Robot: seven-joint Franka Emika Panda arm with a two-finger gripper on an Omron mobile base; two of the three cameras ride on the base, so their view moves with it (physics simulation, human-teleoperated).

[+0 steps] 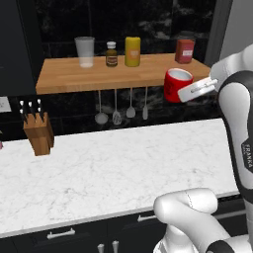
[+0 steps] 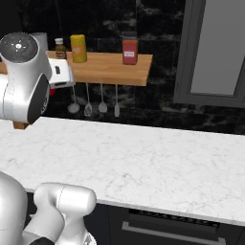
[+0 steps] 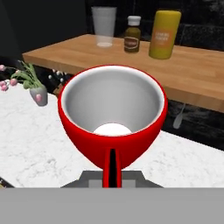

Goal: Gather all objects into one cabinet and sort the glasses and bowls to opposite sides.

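Observation:
A glossy red mug [image 1: 175, 84] with a white inside hangs in the air just in front of the right end of the wooden shelf, above the counter. My gripper [image 1: 191, 91] is shut on its handle, reaching in from the right. In the hand view the red mug [image 3: 113, 113] faces me with its mouth open, and its handle [image 3: 112, 168] runs down into the gripper [image 3: 112, 177]. The bowls and the cabinet are out of view.
The plank shelf [image 1: 64, 76] carries a clear tumbler [image 1: 85, 51], a brown bottle [image 1: 111, 54], a yellow canister [image 1: 132, 51] and a red box [image 1: 185, 51]. Utensils [image 1: 116, 111] hang below it. A knife block [image 1: 38, 131] stands on the white marble counter [image 1: 123, 163]. A small flower pot [image 3: 37, 94] stands at the left.

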